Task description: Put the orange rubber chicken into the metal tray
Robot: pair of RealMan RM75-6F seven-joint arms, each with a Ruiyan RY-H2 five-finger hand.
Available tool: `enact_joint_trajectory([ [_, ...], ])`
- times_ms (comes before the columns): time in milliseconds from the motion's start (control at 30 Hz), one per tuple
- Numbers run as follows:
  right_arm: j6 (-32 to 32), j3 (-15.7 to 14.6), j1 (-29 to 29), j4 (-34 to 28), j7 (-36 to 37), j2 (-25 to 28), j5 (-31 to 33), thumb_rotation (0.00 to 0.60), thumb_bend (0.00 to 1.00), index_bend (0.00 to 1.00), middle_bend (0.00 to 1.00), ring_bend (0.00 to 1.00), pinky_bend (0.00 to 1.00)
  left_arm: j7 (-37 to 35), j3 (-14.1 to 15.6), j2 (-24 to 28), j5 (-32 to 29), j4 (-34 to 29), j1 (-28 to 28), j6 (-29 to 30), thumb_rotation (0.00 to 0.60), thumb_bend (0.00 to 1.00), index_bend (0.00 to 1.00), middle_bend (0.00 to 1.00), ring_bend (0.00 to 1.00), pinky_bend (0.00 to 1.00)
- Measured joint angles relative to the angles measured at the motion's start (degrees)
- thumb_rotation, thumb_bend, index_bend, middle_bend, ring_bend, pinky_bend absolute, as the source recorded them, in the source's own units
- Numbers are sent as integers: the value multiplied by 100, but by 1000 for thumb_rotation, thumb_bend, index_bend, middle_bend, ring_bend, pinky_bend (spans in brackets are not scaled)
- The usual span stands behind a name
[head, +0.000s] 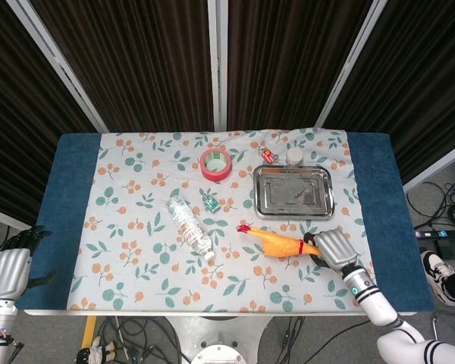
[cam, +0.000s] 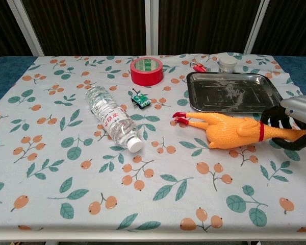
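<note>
From the head view, the orange rubber chicken (head: 277,242) lies on the floral tablecloth (head: 136,250) just in front of the metal tray (head: 293,191), not in it, red feet pointing left. The right hand (head: 331,249) is wrapped around the chicken's neck end, so it's got a grip on it. The left hand (head: 9,271) sits at the table's left edge, fingers spread, holding nothing. Also on the cloth: a water bottle (head: 189,227) lying on its side, a red tape roll (head: 215,164), a little green thing (head: 211,202), and a small white jar (head: 294,156) behind the tray.

Chest view is closer. The chicken (cam: 229,129) lies right by the tray's (cam: 229,94) front rim, body on the cloth. Right hand (cam: 290,125) has its dark fingers (cam: 271,115) curled over the neck past the red collar. Bottle (cam: 111,119) and tape (cam: 146,70) are well to the left. Left hand doesn't show here.
</note>
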Motion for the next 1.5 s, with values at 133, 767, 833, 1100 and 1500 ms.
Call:
enact_joint_trajectory([
  [133,9,26,243,-312,423,509,-359,600,625,843,737,657,926,-540,-132,124,290,-78,-231,-38,600,159,298,266,208,236],
  [767,-2159,1368,2616,-1832,1367,2162,762,600,626,874,757,678,942,-2248,-1291,162,-141,-736,-2188,-1523,600,13,195,212,193,243],
  [833,-2298,1464,2843,-1826,1278,2076,1108,600,626,874,757,678,942,-2009,-1352,112,-347,-839,-2315,-1646,600,0,185,193,170,242],
  [1100,-2509,1589,3648,-1621,551,1502,2629,600,626,874,758,679,943,-1138,-1475,-67,-1011,-1201,-2656,-1889,600,0,179,183,169,242],
  [1500,-1917,1254,5144,-1201,-1053,652,5411,600,628,874,757,679,946,519,-1663,-197,-2443,-1647,-3298,-2069,600,0,177,182,169,242],
])
